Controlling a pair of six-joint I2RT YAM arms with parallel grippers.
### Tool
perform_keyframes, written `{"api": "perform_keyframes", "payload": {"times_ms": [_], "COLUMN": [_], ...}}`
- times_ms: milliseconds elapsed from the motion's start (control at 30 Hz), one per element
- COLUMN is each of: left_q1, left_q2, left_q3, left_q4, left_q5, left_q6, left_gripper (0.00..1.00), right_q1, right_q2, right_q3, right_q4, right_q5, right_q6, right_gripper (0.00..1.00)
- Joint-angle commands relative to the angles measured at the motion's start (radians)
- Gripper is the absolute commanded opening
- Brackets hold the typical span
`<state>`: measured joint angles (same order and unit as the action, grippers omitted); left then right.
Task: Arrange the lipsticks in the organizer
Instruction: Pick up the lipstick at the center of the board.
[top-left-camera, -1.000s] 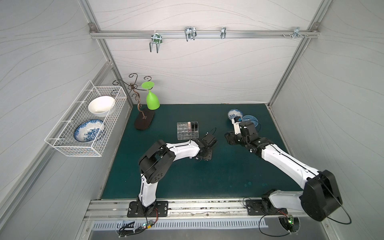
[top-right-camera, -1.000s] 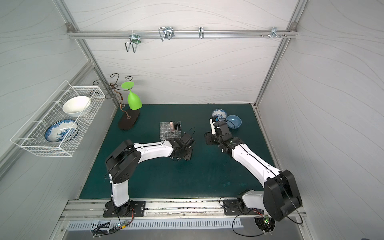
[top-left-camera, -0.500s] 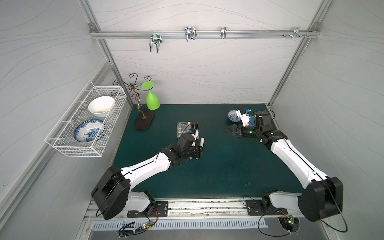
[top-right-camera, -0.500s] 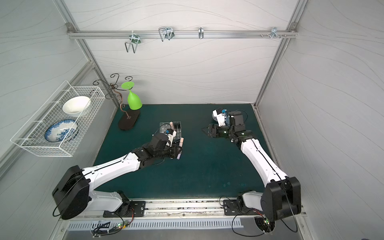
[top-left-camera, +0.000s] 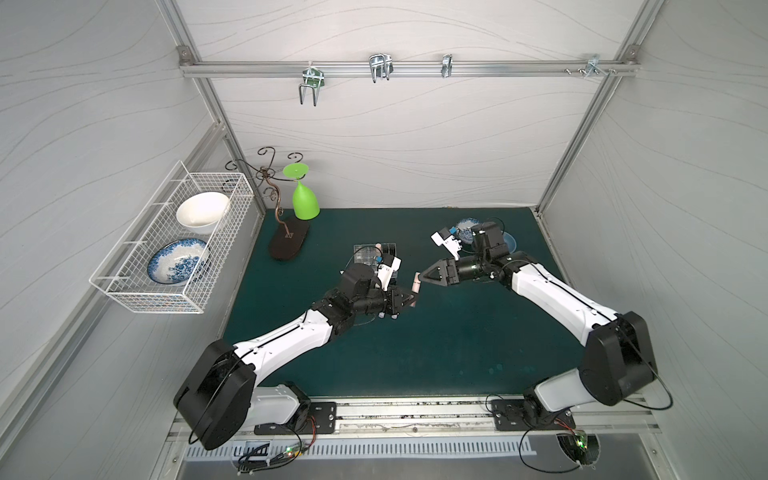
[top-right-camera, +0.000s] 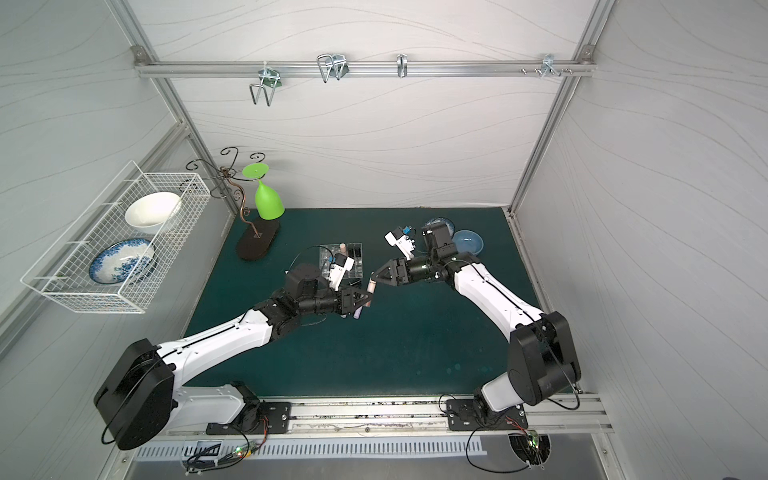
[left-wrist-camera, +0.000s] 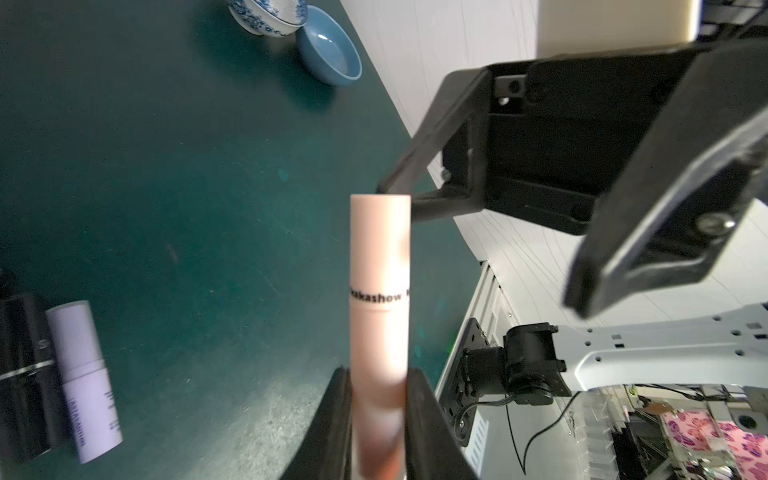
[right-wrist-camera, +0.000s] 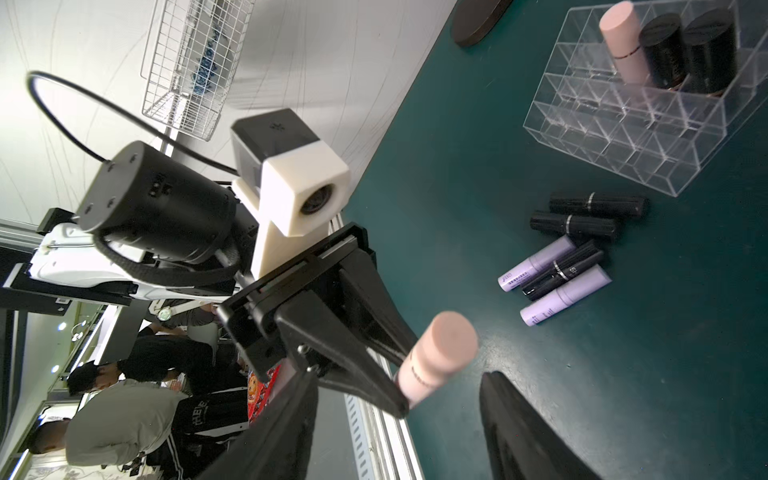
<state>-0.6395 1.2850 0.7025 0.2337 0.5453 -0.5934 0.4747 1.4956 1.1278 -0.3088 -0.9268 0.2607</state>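
Left gripper (top-left-camera: 412, 299): closed on one end of a pink lipstick (left-wrist-camera: 379, 291), carried clear above the mat (left-wrist-camera: 166, 166), free end pointing away from the wrist.
Right gripper (top-right-camera: 376, 276): jaws apart, tip to tip with the left gripper, free end of the pink lipstick just between them; contact not certain.
Organizer (right-wrist-camera: 623, 137): near the left gripper, on the far side of its wrist, and also close to the right gripper; three cells of one edge row filled (one pink tube, two black), other cells empty.
Loose lipsticks (right-wrist-camera: 561, 270): five flat on the mat, three black and two lilac, between the left gripper and the organizer.
Done: about a third, by count.
Left: six tubes, the held one included.
Step in hand: probably a handover from left to right, not completed.
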Motion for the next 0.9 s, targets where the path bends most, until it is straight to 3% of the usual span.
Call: {"api": "perform_keyframes", "payload": {"times_ms": [0, 733, 867], "left_q1": [0.000, 0.000, 0.000], "left_q2": [-0.023, -0.017, -0.039], "left_q3": [0.014, 0.023, 0.020], "left_q4": [0.067, 0.022, -0.014], "left_q5": [0.058, 0.055, -0.007], "left_q6": [-0.004, 0.029, 0.046], "left_gripper": [0.11, 0.10, 0.18], "right_q1": [-0.001, 0.015, 0.016], "right_q2": [0.030, 0.072, 0.064], "right_q3": [0.038, 0.075, 0.082], "right_q4": [-0.041, -0.102, -0.099], "right_q5": [0.020, -0.030, -0.016], "right_q6": [-0.026, -0.057, -0.045], "right_gripper": [0.62, 0.28, 0.22]}}
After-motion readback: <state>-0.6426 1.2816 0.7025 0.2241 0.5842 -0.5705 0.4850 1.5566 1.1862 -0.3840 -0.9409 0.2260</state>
